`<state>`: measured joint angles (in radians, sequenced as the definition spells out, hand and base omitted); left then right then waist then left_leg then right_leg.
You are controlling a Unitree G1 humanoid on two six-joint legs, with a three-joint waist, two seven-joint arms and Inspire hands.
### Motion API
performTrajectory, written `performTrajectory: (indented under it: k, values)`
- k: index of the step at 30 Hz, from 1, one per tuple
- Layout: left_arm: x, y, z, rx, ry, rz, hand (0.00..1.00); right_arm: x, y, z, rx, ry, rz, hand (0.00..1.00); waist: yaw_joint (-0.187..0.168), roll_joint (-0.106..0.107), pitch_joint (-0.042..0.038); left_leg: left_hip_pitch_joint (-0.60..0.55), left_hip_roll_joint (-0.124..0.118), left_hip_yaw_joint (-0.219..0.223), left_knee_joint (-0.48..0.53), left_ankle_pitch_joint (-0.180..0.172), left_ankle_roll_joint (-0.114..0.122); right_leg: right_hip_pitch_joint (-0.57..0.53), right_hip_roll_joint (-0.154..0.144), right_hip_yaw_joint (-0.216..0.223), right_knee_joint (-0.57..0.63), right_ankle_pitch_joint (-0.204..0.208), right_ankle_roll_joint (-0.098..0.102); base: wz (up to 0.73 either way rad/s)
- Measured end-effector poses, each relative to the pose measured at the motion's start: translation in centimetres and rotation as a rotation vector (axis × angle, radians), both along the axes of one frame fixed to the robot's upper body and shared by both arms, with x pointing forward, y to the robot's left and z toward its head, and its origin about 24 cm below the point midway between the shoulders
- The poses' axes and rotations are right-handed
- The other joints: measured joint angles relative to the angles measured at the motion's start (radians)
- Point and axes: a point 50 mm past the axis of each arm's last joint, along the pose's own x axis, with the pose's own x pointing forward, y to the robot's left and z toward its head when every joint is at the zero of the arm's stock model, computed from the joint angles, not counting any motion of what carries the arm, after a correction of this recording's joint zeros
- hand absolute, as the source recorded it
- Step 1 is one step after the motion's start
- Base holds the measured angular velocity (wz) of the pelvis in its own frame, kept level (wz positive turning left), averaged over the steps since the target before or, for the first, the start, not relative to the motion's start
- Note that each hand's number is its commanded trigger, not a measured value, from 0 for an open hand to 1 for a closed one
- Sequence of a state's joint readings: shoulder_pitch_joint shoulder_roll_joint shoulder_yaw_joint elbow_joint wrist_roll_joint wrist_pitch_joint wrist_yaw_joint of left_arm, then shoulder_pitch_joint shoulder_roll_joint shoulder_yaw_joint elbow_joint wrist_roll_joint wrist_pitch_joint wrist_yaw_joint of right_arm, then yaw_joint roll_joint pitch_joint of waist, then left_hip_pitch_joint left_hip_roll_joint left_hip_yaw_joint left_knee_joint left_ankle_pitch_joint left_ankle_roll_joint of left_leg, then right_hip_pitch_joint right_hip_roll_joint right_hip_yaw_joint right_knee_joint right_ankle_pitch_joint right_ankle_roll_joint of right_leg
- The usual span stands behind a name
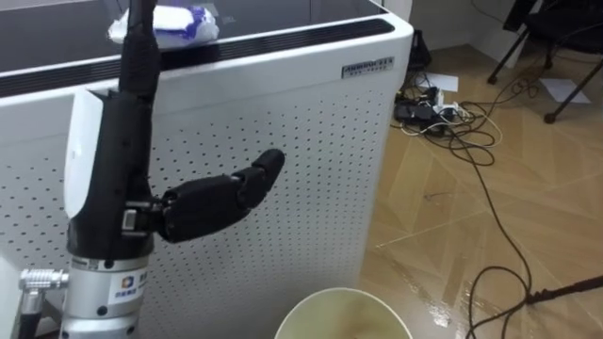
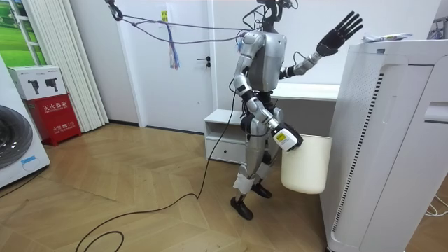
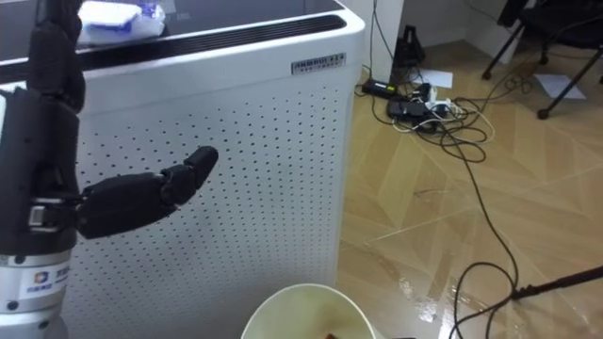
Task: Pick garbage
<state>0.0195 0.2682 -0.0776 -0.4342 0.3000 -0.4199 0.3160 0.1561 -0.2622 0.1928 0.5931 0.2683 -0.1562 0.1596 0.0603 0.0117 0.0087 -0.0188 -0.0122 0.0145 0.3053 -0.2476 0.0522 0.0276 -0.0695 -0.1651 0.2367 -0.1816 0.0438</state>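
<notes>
The left robot hand (image 1: 127,160) is raised in front of the white air purifier (image 1: 311,141). Its fingers are straight and spread, the thumb juts out across the purifier's perforated side, and it holds nothing. It looks posed this way so the fingertips can come over the purifier's top edge and close on what lies there.

The garbage (image 1: 184,21), a crumpled white and blue wrapper, sits on the purifier's dark top surface near the front edge. It is lower than the raised fingertips, and no robot hand touches it.

The robot stands close against the purifier's perforated side, which puts the top within arm's reach. Low beside that same side, the right robot hand (image 2: 288,139) carries a white waste bin (image 2: 306,168) at hip height. I cannot tell how that hand grips the rim. The bin's open mouth sits below the purifier's top, probably so the wrapper can be dropped in once picked.

To the right of the purifier, a tangle of cables (image 1: 443,118) lies on the wooden floor (image 1: 528,207), well apart from the work.
</notes>
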Motion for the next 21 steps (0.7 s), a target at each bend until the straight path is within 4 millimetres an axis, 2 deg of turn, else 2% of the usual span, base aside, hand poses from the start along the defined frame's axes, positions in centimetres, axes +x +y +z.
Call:
performTrajectory:
  k: [3, 8, 12, 21]
  values:
    - [-0.1, -0.1, 0.0, -0.006, -0.007, -0.004, 0.0, -0.3, -0.1, -0.4, -0.001, 0.024, -0.001, 1.0, -0.003, -0.002, 0.0014, 0.01, 0.0, -0.019, -0.003, 0.001, -0.002, 0.019, -0.003, -0.035, 0.0, -0.002, -0.002, 0.19]
    - [-0.1, -0.2, 0.0, -0.005, -0.004, -0.01, 0.0, -0.1, 0.0, -0.3, 0.013, 0.022, 0.026, 1.0, -0.002, -0.006, 0.0042, 0.01, -0.001, -0.033, -0.008, 0.004, -0.007, 0.028, -0.003, -0.061, -0.001, -0.003, -0.003, 0.1]
    - [-0.1, -1.0, -0.2, 0.016, 0.015, -0.062, 0.0, 0.0, 0.2, -0.3, 0.028, 0.024, 0.06, 1.0, -0.002, -0.009, 0.0055, 0.013, -0.002, -0.047, -0.012, 0.006, -0.01, 0.044, -0.003, -0.086, -0.01, -0.003, -0.004, 0.1]
    - [-0.2, -1.1, -0.2, 0.031, 0.018, -0.069, 0.0, 0.2, 0.7, -0.3, 0.009, 0.022, 0.105, 1.0, 0.008, 0.0, 0.0065, 0.03, -0.002, -0.045, -0.037, 0.013, -0.013, 0.046, -0.001, -0.088, -0.02, -0.002, -0.004, 0.01]
